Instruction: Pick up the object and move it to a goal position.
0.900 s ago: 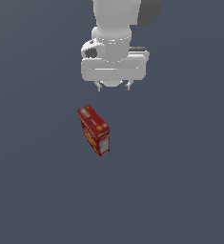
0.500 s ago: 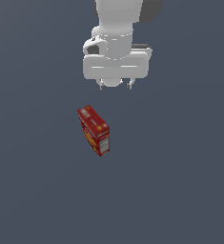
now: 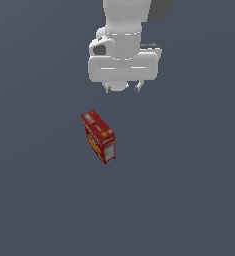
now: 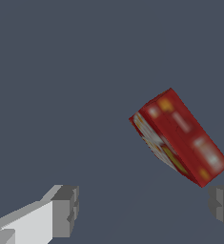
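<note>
The object is a small red cracker box (image 3: pixel 99 136) with white label panels and orange-yellow pictures. It stands upright on a short end on the grey floor, turned at an angle. It also shows in the wrist view (image 4: pixel 179 137). My gripper (image 3: pixel 123 89) hangs above the floor, beyond the box and a little toward the exterior view's right, apart from it. It is open and empty. In the wrist view my gripper (image 4: pixel 144 209) has its fingers (image 4: pixel 66 209) spread wide, with the box not between them.
A plain grey floor (image 3: pixel 189 190) surrounds the box. The white arm and hand body (image 3: pixel 123 55) hang over the far middle of the scene.
My gripper has moved slightly toward the exterior view's right and a little up in the picture. The box has not moved.
</note>
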